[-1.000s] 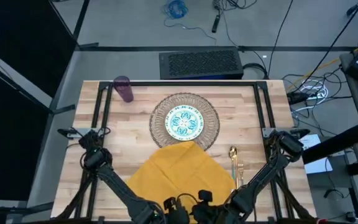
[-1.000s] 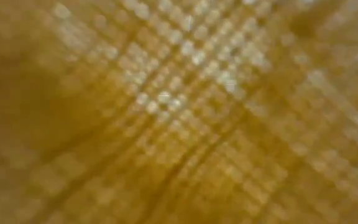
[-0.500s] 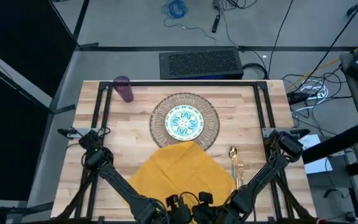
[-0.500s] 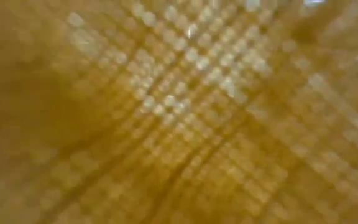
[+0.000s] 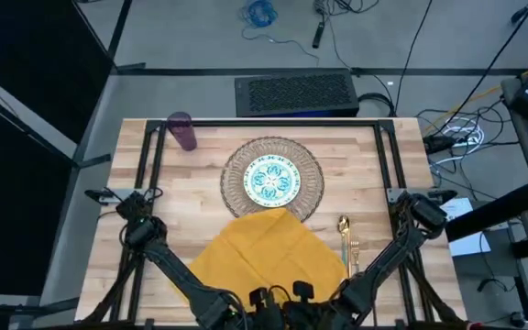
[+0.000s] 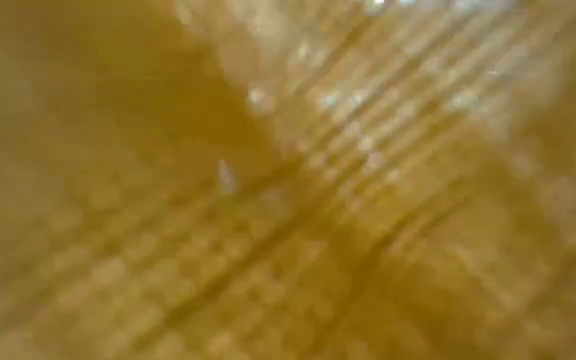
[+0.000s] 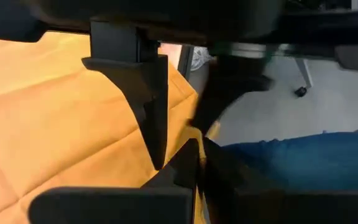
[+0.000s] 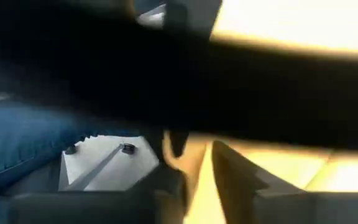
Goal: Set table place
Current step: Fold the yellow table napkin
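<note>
High view: I see the round ribbed glass plate at table centre with the small patterned plate on it, purple cup at 10 o'clock, gold fork and spoon at 4, and the mustard napkin spread as a diamond at 6, so I judge cutlery and napkin still unplaced. Low view: only blurred yellow weave. Wrist views: left gripper and right gripper both look to be pinching the creased cloth's near edge.
</note>
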`<action>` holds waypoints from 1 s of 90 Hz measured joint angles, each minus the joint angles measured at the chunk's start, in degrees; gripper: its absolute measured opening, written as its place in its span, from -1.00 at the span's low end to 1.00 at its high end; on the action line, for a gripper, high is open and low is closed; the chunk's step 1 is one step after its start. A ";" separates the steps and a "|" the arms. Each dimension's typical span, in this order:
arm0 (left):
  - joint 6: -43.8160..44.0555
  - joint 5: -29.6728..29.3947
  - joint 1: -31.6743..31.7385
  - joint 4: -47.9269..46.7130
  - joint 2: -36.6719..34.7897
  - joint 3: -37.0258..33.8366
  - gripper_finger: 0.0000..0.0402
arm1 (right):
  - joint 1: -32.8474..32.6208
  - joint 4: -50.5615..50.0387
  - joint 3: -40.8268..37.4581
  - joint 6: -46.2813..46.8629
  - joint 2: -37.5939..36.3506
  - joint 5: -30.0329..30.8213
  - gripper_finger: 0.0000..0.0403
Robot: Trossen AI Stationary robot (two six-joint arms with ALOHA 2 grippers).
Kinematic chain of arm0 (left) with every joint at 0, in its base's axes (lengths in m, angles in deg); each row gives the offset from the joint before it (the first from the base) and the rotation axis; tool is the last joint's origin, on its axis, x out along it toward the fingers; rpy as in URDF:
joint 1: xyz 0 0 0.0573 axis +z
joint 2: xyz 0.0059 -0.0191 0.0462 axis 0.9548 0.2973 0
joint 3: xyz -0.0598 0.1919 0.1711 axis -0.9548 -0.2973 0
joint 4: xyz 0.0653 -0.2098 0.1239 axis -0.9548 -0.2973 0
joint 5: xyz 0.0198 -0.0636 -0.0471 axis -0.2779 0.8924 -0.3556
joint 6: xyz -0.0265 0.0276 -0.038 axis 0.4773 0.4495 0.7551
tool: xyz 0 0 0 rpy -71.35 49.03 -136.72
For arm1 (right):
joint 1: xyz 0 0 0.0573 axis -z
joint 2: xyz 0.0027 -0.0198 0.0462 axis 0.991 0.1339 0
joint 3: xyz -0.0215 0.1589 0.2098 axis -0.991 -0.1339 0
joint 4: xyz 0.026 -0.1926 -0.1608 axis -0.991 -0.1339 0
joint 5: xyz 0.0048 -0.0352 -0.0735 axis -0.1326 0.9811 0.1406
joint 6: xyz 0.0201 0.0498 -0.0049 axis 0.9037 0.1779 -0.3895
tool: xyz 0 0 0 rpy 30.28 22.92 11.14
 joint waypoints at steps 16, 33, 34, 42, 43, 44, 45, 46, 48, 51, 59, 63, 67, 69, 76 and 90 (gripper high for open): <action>-0.61 0.62 0.13 -0.37 -0.88 0.00 -1.00 | -0.09 0.02 0.00 1.43 -0.01 2.24 -1.00; -2.05 -4.03 0.00 -5.79 -4.27 0.00 -1.00 | -1.02 -2.71 0.08 5.07 -0.50 3.31 -1.00; -2.15 -4.55 -0.10 -6.24 -4.60 0.00 -1.00 | -1.13 -2.99 0.06 5.35 -0.50 3.29 -1.00; -2.31 -8.04 -0.62 -10.49 -7.07 0.02 -1.00 | -2.23 -5.22 -0.04 7.99 -0.52 4.39 -1.00; -2.23 -8.36 -0.64 -10.85 -7.32 0.05 -1.00 | -2.39 -5.39 -0.04 8.38 -0.54 4.65 -1.00; -2.05 -8.66 -0.68 -11.31 -7.53 0.07 -1.00 | -2.51 -5.60 -0.04 8.75 -0.56 4.93 -1.00; -1.88 -8.97 -0.73 -11.85 -7.70 0.09 -1.00 | -2.66 -5.82 -0.04 9.12 -0.58 5.21 -1.00; -1.72 -9.27 -0.78 -12.47 -7.85 0.09 -1.00 | -2.81 -6.03 -0.04 9.49 -0.59 5.48 -1.00; -1.56 -9.81 -0.91 -14.08 -8.32 0.09 -1.00 | -3.10 -6.40 -0.02 10.13 -0.62 5.87 -1.00; -1.41 -10.74 -1.02 -16.06 -8.66 0.09 -1.00 | -3.50 -6.97 -0.02 11.09 -0.63 6.08 -1.00; -0.15 -13.10 -1.03 -17.46 -9.07 0.09 -1.00 | -4.55 -7.79 -0.02 13.15 -0.63 7.75 -1.00; -0.26 -13.27 -1.02 -17.04 -9.11 0.09 -1.00 | -4.86 -7.80 -0.02 13.79 -0.63 8.78 -1.00; -0.45 -13.11 -0.96 -16.73 -9.11 0.09 -1.00 | -5.01 -7.85 -0.02 14.20 -0.63 9.50 -1.00; -0.55 -12.89 -0.95 -16.45 -9.11 0.07 -1.00 | -5.04 -7.85 -0.02 14.33 -0.63 9.74 -1.00; -1.35 -12.40 -0.74 -14.97 -9.11 -0.35 -1.00 | -4.94 -7.74 -0.02 14.36 -0.63 10.18 -1.00; -2.94 -12.32 -0.56 -10.85 -8.80 -0.71 -1.00 | -4.76 -6.54 0.14 11.61 -0.65 12.92 -0.98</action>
